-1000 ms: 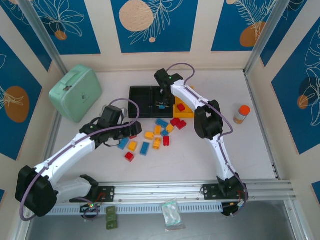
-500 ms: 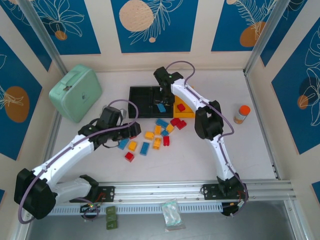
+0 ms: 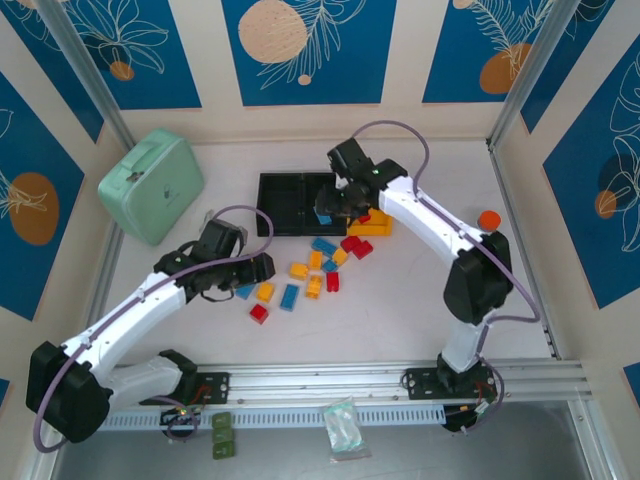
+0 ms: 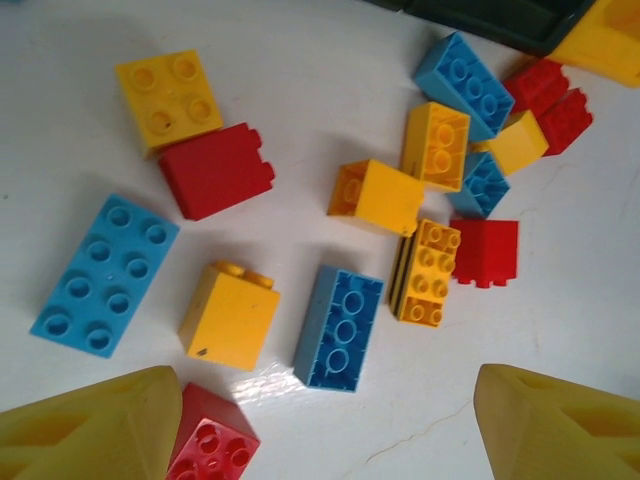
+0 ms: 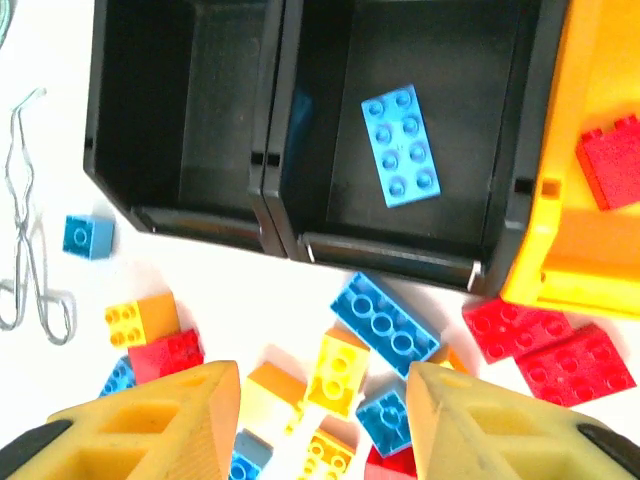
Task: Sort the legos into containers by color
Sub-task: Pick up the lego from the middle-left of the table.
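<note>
Overhead, three small open rectangular plastic bins (image 3: 280, 205) stand joined in a row: two black, one yellow. From the right wrist, the middle black bin (image 5: 470, 90) holds one blue eight-stud plastic brick (image 5: 400, 145) lying flat. The yellow bin (image 5: 570, 230) beside it holds one red studded brick (image 5: 610, 160). The right gripper (image 5: 325, 400) hangs over the bins, its two yellow foam fingers (image 5: 150, 420) apart and gripping nothing.

The left wrist view shows fifteen loose bricks on the white table (image 4: 300, 60), all outside the bins: six yellow bricks (image 4: 230, 315), five red bricks (image 4: 215, 170) and four blue bricks (image 4: 105, 275). The left gripper (image 4: 325, 420) hovers above them, jaws wide apart and free, with one of the red bricks just beside one finger. One more small blue cube brick (image 5: 88, 235) lies alone near a bent wire clip (image 5: 25, 230).
</note>
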### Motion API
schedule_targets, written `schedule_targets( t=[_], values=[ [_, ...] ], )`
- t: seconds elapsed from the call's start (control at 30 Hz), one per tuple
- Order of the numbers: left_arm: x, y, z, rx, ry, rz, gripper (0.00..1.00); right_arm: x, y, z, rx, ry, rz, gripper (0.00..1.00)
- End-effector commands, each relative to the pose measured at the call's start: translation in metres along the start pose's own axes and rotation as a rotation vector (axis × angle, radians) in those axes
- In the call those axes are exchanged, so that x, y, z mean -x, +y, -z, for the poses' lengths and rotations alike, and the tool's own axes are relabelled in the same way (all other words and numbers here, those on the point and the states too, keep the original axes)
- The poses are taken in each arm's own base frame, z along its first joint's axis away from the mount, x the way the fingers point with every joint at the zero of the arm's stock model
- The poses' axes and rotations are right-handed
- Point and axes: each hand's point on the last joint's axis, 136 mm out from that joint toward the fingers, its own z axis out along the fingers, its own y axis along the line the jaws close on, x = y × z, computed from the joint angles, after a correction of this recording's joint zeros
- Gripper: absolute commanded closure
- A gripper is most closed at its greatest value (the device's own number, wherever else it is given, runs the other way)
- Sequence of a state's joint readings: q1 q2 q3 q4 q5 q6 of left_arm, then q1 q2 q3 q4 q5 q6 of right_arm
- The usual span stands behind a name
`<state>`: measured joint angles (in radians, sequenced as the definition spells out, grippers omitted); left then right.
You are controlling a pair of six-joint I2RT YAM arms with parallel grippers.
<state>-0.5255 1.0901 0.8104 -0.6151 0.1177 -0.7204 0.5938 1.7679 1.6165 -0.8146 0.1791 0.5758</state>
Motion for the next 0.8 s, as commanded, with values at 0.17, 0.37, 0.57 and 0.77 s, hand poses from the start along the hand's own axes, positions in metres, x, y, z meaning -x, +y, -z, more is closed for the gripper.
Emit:
schedule_targets(
  t=[0.17, 0.37, 0.57, 0.77],
  values=[
    [-0.019, 0.021, -0.017, 0.097, 0.1, -0.044, 0.29, -0.065, -0.014, 0.028, 0.1, -0.012, -0.004, 0.52],
    [-0.026, 0.023, -0.031, 0.162, 0.157, -0.124, 0.3, -0.115, -0.036, 0.044, 0.146, -0.008, -0.031, 0.49],
    [-0.032, 0.031, -0.052, 0.24, 0.224, -0.2, 0.32, -0.151, -0.055, 0.051, 0.178, -0.01, -0.089, 0.48],
    [-0.024, 0.03, -0.065, 0.285, 0.219, -0.256, 0.33, -0.167, -0.057, 0.045, 0.2, 0.014, -0.129, 0.48]
  ],
)
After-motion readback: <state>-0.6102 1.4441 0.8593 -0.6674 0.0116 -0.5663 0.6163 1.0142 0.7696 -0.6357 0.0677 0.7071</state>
